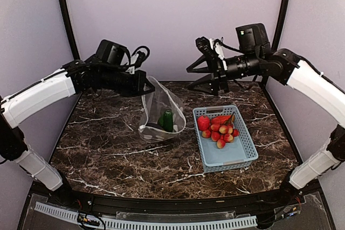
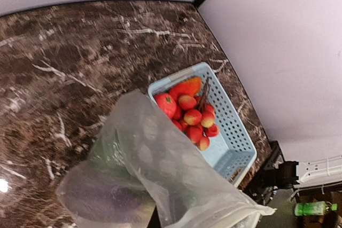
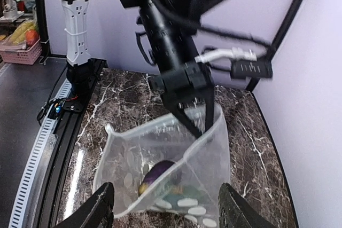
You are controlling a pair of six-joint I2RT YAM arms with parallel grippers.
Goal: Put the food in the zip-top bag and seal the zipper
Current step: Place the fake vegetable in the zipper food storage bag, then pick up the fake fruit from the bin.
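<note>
While the zip-top bag [image 1: 161, 112] hangs in the air holding only the eggplant [image 3: 156, 175] and green bell pepper, its rim clenched in the left jaws, the red pieces [image 1: 218, 127] lie in the basket [image 1: 237, 157] beside it. The right jaws are spread and empty, and the bag's mouth is unsealed.

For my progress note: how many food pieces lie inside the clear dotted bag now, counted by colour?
Green bell pepper: 1
Purple eggplant: 1
Total in the bag: 2
</note>
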